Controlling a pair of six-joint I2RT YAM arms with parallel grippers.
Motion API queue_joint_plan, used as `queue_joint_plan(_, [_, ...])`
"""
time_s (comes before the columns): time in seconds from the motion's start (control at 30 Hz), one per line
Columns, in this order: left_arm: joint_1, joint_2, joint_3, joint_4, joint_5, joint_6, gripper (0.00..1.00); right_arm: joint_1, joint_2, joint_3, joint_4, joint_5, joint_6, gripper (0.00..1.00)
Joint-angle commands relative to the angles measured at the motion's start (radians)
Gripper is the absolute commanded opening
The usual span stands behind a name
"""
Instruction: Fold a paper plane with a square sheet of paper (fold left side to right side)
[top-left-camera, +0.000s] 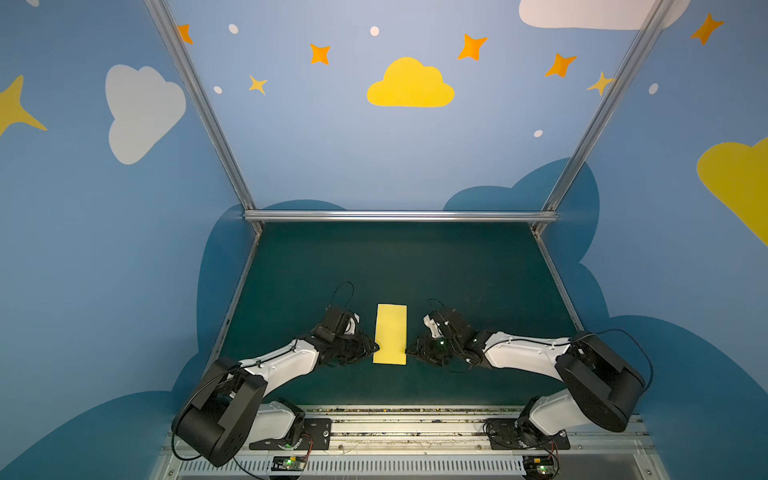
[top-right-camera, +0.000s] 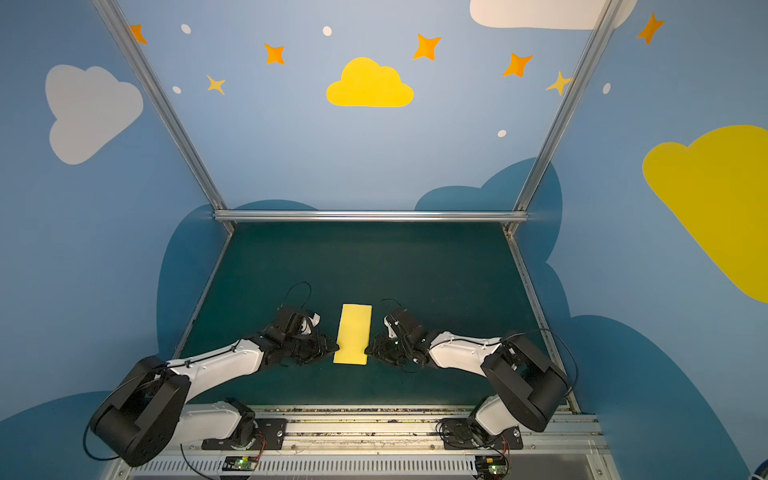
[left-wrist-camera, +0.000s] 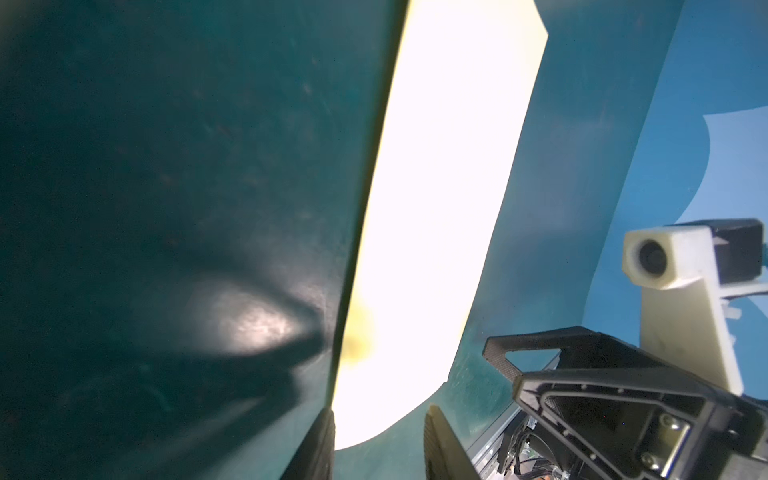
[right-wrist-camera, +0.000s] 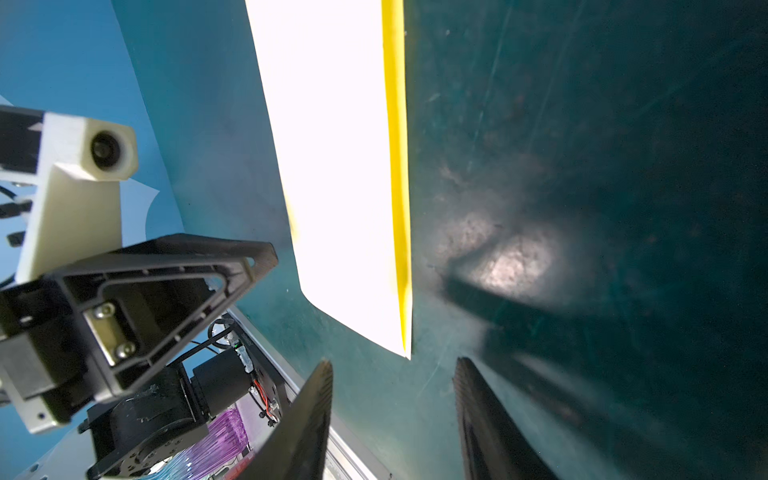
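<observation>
The sheet of paper (top-left-camera: 390, 333) lies flat on the green table (top-left-camera: 415, 257), toward 6 o'clock of its surface. It is no square now but a narrow strip running from 12 to 6. That shape suggests the left half already lies over the right, so the first fold looks done.

The left gripper (top-left-camera: 372, 348) sits low at the strip's 8 o'clock, tip against the long edge. Its wrist view shows the jaws spread with the near corner of the paper between them, not pinched. The right gripper (top-left-camera: 411, 349) mirrors it at 4 o'clock, jaws also spread, with the near corner just ahead of the gap and not touching.

Flanking the near end this way probably keeps both arms close enough to press the crease or take a corner for the next fold.

In the right wrist view a darker yellow band runs along the strip's right edge. It is likely the lower layer peeking out, so the edges may not meet exactly.
</observation>
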Motion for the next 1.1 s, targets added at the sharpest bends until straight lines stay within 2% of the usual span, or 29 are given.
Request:
queue_joint_plan(0.0, [-0.028,0.018,-0.011,0.042,-0.049,-0.024,0.37,-0.016,-0.028,-0.029,0.002,-0.005,-0.001,0.47])
queue_joint_plan(0.4, [-0.131,0.077,0.049,0.105,-0.083,-0.083,0.37,-0.046,-0.1,-0.07,-0.025,-0.005,-0.015,0.47])
queue_joint_plan(0.5, [-0.137,0.05,0.083,0.061,-0.088,-0.066,0.37,-0.048,-0.097,-0.063,-0.027,-0.014,-0.02,0.47])
queue_joint_plan(0.6, [-0.133,0.014,0.152,-0.073,-0.157,-0.026,0.38,-0.047,-0.08,-0.044,-0.027,-0.037,-0.028,0.47])
queue_joint_plan(0.73, [-0.084,0.037,0.249,-0.168,-0.179,0.063,0.39,-0.038,-0.049,-0.019,-0.021,-0.04,-0.028,0.47])
queue_joint_plan(0.93, [0.017,0.192,0.385,-0.18,-0.086,0.173,0.37,0.006,0.008,0.013,-0.001,-0.007,0.0,0.47])
queue_joint_plan(1.07, [0.045,0.304,0.478,-0.206,-0.054,0.231,0.35,0.033,0.037,0.012,0.038,0.017,0.037,0.47])
